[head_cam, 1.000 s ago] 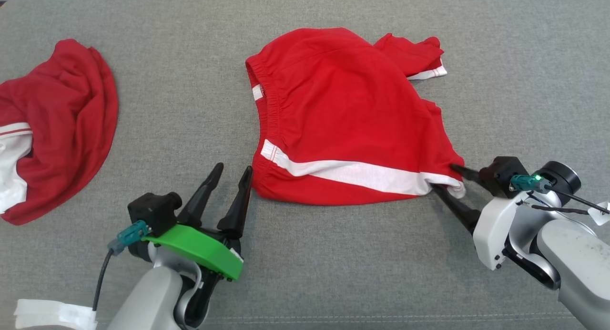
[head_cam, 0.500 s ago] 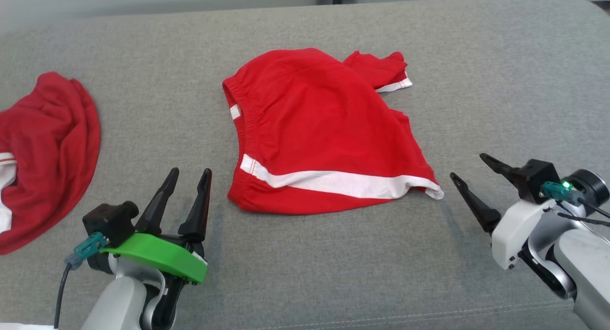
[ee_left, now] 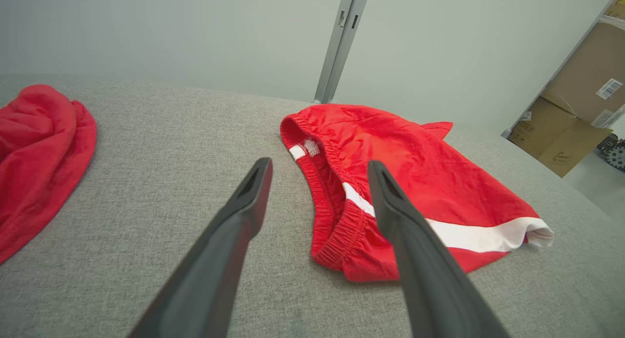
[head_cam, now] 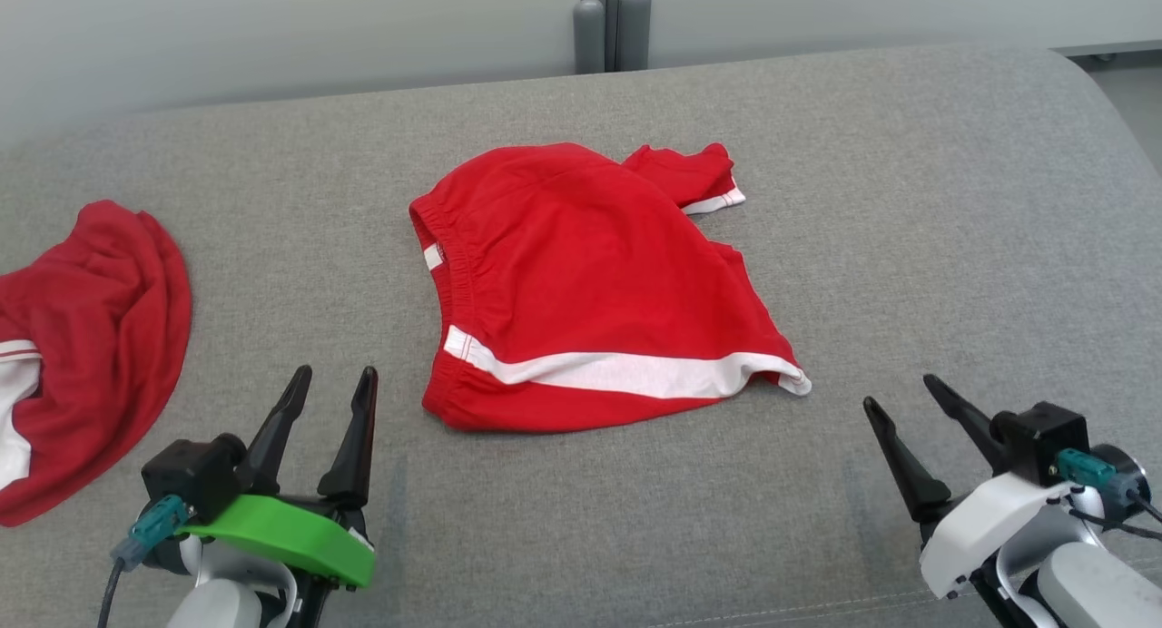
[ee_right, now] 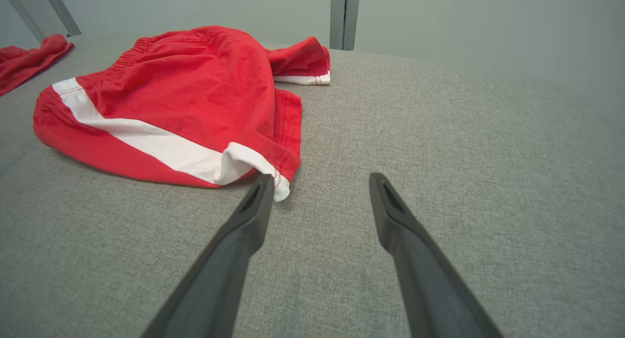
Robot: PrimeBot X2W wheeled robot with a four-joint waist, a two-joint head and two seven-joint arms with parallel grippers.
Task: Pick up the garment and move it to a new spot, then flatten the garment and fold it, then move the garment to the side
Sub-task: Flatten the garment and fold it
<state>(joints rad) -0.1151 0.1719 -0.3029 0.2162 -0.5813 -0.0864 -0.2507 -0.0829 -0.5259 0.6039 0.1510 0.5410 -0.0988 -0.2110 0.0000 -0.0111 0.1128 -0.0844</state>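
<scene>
A pair of red shorts (head_cam: 590, 283) with a white side stripe lies loosely spread at the middle of a grey fabric-covered bench (head_cam: 908, 201). The left hand (head_cam: 336, 374) and right hand (head_cam: 900, 392) flank it, both spread wide, empty and clear of the cloth. A second red garment (head_cam: 82, 338) sits crumpled at the bench's left edge. Behind stand a pale wall (head_cam: 272, 29), a grey metal post (head_cam: 613, 20) and, off the right end, cardboard boxes (ee_left: 576, 108).

I see a grey upholstered surface (head_cam: 908, 201) across the head view, a plain pale wall (head_cam: 272, 29) behind it, a grey post (head_cam: 613, 29) at 12 o'clock, and cardboard boxes (ee_left: 581, 108) at 2 o'clock in the left wrist view.
</scene>
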